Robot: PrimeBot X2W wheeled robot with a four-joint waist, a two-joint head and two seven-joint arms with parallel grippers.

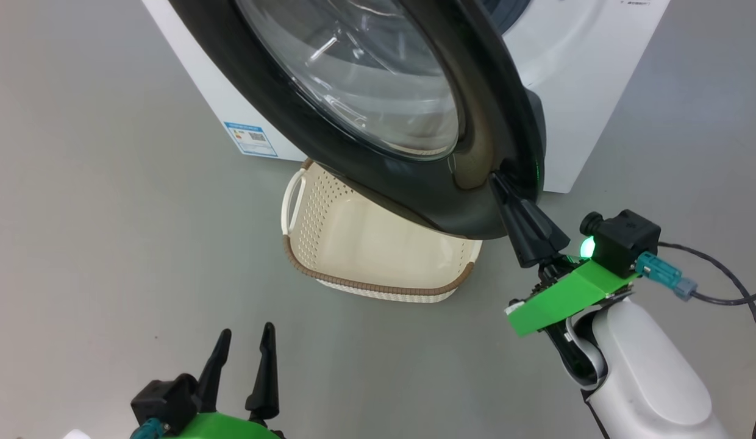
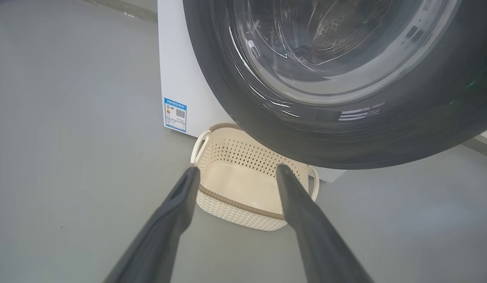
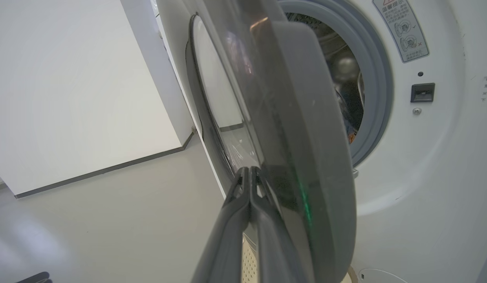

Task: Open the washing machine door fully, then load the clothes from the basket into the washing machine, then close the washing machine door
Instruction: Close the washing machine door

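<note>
The door (image 1: pixel 414 195) stands part-way open, swung out from the washing machine (image 1: pixel 573 79) with its glossy black outer face and clear glass bowl (image 1: pixel 366 79) turned toward the head camera. In the right wrist view its grey inner face (image 3: pixel 318 157) stands edge-on before the opening. Behind it that view shows the grey rubber ring (image 3: pixel 381 78), the steel drum (image 3: pixel 337 51) and the latch slot (image 3: pixel 422 92) on the white front. A scrap of blue fabric with an orange speck (image 3: pixel 350 131) shows low in the drum mouth; too little is visible to identify it. The right gripper (image 1: pixel 499 183) is clenched, its two fingers pressed flat together with nothing between them. Its tips meet the door's black outer face low on the robot's right, in from the free edge. The basket (image 1: pixel 378 286) sits on the floor (image 1: pixel 110 244) just before the machine's front, near the blue label (image 1: pixel 251 138). Its far right part is hidden under the door's lower rim, and its cream inner floor shows plain. The left gripper (image 1: pixel 247 332) is released, fingers spread wide and holding nothing. It is low at the robot's left, above bare floor, pointed at the basket and apart from it. In the left wrist view the spread fingers (image 2: pixel 176 212) frame the basket (image 2: pixel 235 202), with the door (image 2: pixel 267 129) looming above it. A dark cable (image 1: pixel 731 286) trails from the right wrist across the floor.
</note>
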